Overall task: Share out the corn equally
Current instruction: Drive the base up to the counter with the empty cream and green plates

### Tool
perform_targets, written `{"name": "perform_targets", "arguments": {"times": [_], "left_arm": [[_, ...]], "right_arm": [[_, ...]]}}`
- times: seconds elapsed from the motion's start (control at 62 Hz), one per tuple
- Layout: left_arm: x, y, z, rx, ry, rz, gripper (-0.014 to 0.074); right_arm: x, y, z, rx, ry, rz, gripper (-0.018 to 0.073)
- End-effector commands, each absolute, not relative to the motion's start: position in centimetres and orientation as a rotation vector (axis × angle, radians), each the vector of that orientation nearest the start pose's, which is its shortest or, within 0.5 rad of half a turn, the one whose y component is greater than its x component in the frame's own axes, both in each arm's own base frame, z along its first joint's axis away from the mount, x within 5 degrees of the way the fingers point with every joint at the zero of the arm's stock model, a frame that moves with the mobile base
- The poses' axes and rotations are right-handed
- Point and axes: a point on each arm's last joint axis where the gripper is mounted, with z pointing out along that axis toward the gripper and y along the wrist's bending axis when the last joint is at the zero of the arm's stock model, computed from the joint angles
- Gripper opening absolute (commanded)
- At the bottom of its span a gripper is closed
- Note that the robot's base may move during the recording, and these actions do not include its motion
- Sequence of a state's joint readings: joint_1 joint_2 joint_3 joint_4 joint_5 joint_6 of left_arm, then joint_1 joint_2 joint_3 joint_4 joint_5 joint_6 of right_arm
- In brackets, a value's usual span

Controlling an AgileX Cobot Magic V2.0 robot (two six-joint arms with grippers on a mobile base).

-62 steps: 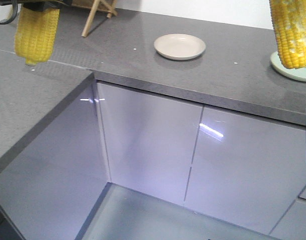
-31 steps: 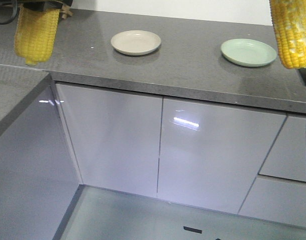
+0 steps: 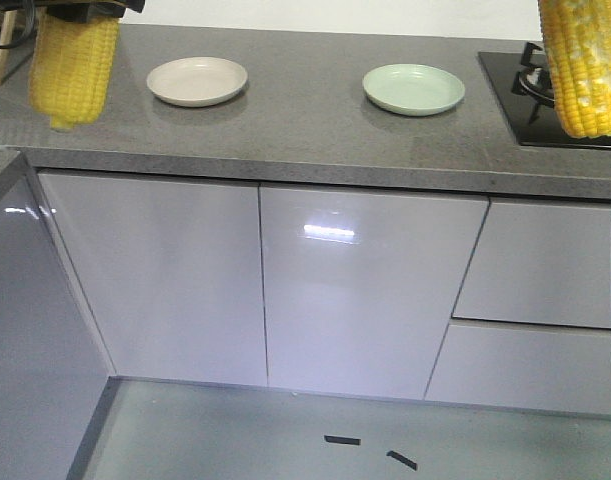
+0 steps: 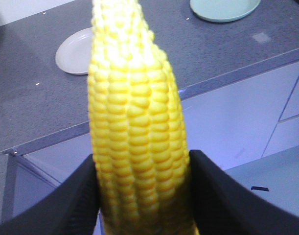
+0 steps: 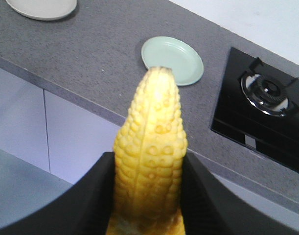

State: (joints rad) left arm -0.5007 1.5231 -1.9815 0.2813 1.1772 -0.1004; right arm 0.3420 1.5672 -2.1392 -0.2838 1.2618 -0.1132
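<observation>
Two cobs of corn hang in my grippers. The left gripper (image 4: 142,196) is shut on a bright yellow cob (image 4: 134,122), which shows at the top left of the front view as corn (image 3: 73,65). My right gripper (image 5: 148,196) is shut on a cob with whitish patches (image 5: 151,161), seen at the top right of the front view as corn (image 3: 583,65). On the grey counter (image 3: 315,140) stand a beige plate (image 3: 197,81) and a pale green plate (image 3: 414,89). Both cobs hang in the air in front of the counter.
A black gas hob (image 3: 545,95) is set into the counter at the right, also seen as hob (image 5: 262,107). Grey cabinet doors (image 3: 365,290) and drawers (image 3: 540,300) lie below the counter. A side counter runs along the left edge.
The whole view has shifted: both plates have slid leftward in the frame and the hob has come into sight at the right. Both cobs stay held in the same places.
</observation>
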Motion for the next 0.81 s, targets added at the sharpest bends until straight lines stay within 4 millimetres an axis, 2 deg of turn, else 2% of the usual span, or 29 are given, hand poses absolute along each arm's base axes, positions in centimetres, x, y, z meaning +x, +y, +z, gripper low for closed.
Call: {"name": "perform_targets", "arguments": {"times": [0.0,0.79], "left_arm": [[26.19,-11.65,52.76,0.375,2.007,-0.024,-0.0006],[26.19,-11.66,52.77,0.375,2.006,-0.025,-0.0006]], "right_arm": [[27.29,6.84,54.93,-0.394,1.982,-0.222,-0.0009],[27.28,6.84,54.92,-0.394,1.984,-0.222,-0.0009]]}}
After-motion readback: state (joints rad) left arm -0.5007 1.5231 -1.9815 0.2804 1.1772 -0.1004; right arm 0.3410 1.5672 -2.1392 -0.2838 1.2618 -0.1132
